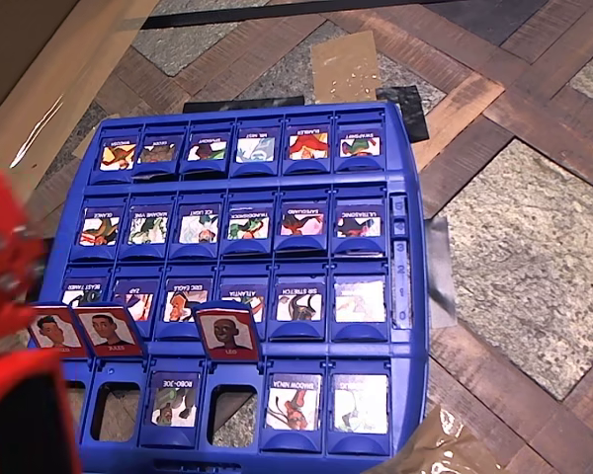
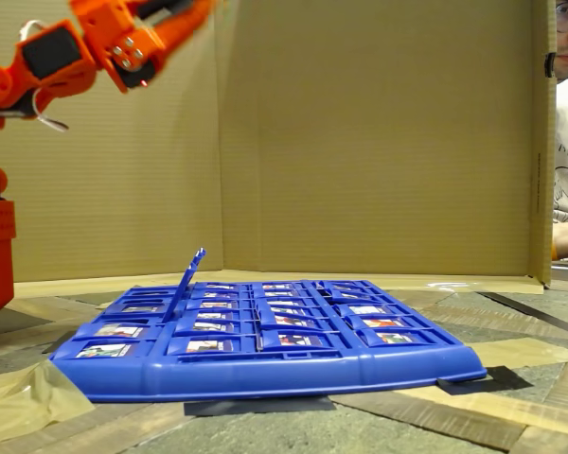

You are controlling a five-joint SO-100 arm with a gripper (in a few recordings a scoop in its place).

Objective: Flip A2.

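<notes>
The orange arm is raised high, its gripper (image 2: 137,52) well above and apart from the blue plastic game board (image 1: 400,341); I cannot tell how its jaws stand. The glossy ROBO-JOE tile lies flat in the near row, far below the jaws, hinge edge along the row.

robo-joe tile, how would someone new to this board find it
Start at the blue game board and take the row nearest the bottom of the overhead view. The ROBO-JOE tile lies flat between two empty slots, just below-left of the upright red LEO tile.
</notes>
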